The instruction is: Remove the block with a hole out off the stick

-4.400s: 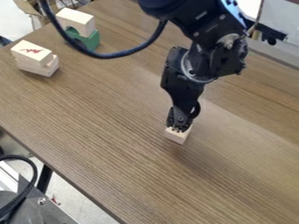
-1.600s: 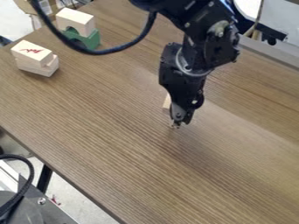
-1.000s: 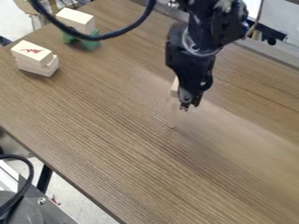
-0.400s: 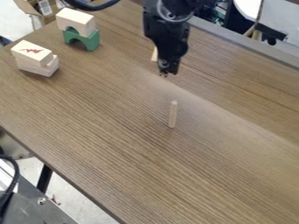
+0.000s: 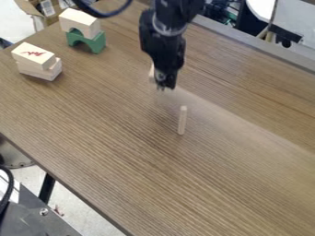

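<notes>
**One block (image 5: 152, 73) off the stick (image 5: 182, 120), and it's in my gripper (image 5: 165, 86)**

So here's how I've got things right now. My arm (image 5: 165, 41) comes in from the top edge of the frame, a bit right of the middle, and the gripper hangs down with its tips just above the centre. It's closed on the block, though you only get a sliver of pale wood poking out on the left side; the rest is hidden behind my black parts, so I can't tell you how the hole faces.

The stick is standing upright on the brown wooden table (image 5: 123, 147), just right of centre, lower in the frame than my tips and clearly apart from the block.

Other stuff around: at the left there's a pale block with a red mark (image 5: 31, 54) lying on a second pale block (image 5: 38, 72), the two not quite lined up. Upper left, a green arch (image 5: 92, 42) has a plain wooden block (image 5: 78, 21) sitting on top of it. My thick black cable (image 5: 102, 13) sags in from the top edge near there, and a grey metal plate (image 5: 31, 219) pokes into the lower left corner.
</notes>
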You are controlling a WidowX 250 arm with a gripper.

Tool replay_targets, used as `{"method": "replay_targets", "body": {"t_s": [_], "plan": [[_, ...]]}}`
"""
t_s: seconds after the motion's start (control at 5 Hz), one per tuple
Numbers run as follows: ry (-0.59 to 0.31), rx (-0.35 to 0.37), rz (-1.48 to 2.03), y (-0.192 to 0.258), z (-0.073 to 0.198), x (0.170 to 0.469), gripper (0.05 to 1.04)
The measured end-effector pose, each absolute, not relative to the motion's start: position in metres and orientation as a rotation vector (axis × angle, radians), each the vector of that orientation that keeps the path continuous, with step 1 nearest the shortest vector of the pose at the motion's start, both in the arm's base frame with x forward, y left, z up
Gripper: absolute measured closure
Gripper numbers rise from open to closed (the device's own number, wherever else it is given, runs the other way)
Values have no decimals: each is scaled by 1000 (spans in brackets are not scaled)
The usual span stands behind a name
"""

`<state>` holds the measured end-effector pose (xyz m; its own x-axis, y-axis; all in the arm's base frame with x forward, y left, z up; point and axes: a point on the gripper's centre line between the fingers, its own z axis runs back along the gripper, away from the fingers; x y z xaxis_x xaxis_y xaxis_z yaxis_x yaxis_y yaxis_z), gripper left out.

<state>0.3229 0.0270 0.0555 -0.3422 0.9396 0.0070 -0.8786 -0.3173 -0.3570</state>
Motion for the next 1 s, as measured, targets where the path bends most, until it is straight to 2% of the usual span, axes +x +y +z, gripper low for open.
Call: {"method": "replay_targets", "body": {"t_s": [0.2,0.4,0.6,0.8,1.0], "plan": [[-302,-218,1885,23,38,322,524],[-269,-226,1869,18,30,323,442],[-260,-230,1861,17,30,322,155],[-284,-224,1846,15,38,320,81],[-373,-249,1829,16,70,321,85]]}}
